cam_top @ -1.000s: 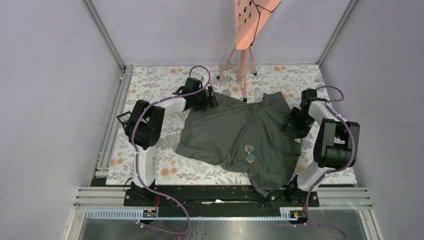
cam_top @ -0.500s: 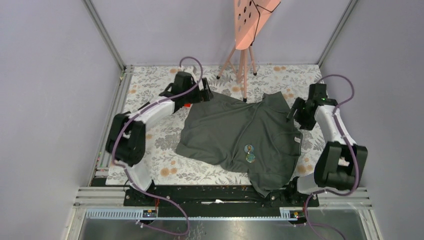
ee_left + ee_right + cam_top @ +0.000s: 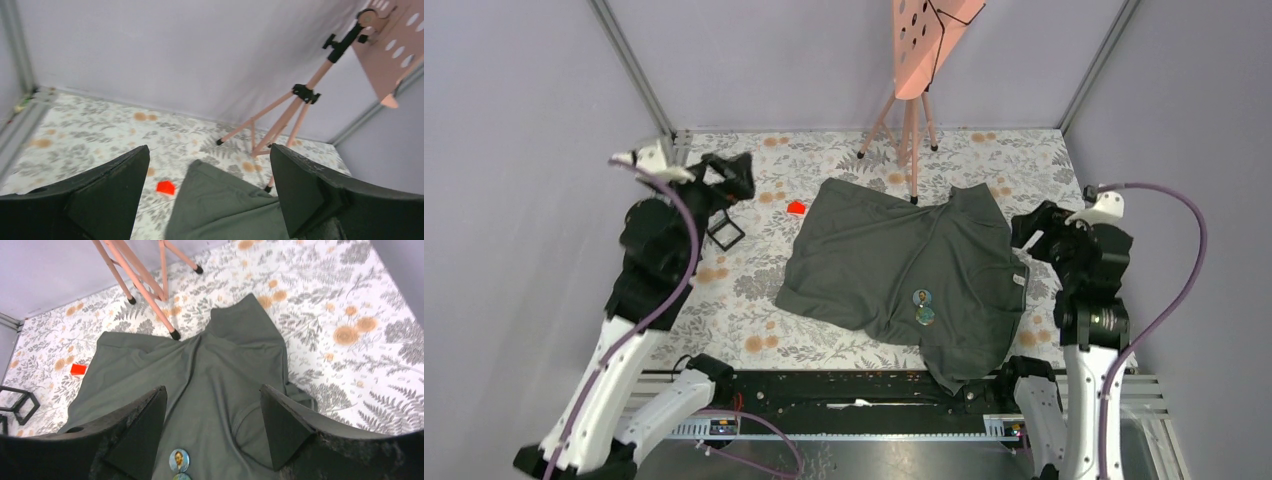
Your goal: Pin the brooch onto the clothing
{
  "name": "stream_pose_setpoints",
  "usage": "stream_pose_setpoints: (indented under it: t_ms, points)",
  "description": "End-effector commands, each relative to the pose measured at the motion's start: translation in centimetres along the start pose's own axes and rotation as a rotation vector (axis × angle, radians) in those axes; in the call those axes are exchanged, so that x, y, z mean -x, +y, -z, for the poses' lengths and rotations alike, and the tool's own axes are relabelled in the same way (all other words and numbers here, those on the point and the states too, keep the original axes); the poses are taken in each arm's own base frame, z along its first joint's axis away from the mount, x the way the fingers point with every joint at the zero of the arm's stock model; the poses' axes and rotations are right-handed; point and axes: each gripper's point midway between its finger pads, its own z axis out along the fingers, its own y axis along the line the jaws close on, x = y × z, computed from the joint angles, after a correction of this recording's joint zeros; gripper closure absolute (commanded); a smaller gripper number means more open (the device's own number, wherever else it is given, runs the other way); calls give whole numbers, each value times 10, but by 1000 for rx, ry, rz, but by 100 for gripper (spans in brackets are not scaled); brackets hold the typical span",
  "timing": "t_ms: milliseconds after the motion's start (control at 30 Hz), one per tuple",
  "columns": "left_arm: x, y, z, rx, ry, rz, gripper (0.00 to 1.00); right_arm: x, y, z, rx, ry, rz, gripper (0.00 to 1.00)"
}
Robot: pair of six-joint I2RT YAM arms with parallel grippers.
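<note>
Shirt [image 3: 874,260] lies mid-frame. It's soft n floppy and prob bunches if dragged, so pinch a hem or sleeve edge imo. 1 shirt, 2 round brooches [image 3: 921,297] on it, just below centre. Left gripper [image 3: 210,170] n right gripper [image 3: 212,415] both gape wide, holding nothing.

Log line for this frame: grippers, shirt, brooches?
left gripper: open, empty | right gripper: open, empty | dark grey T-shirt: spread on table | two round brooches: on shirt front, fastening unclear
</note>
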Motion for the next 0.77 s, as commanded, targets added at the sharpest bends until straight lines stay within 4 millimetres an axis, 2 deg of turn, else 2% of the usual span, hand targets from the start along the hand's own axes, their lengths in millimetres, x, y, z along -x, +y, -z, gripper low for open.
stream_pose_setpoints:
  t_ms: [0,133,200,333,733]
  points:
    - [-31,59,31,191,4,-104,1,-1,-2,2,35,-124,77,24]
    - [-66,82,55,199,3,-134,1,-15,-6,8,49,-192,53,24]
    - [-70,84,61,189,-2,-131,1,-17,-7,13,46,-217,56,23]
    - [-61,79,64,163,-25,-136,1,-16,-6,18,56,-244,56,23]
    - [-56,81,62,187,-24,-139,1,-8,0,23,72,-256,63,21]
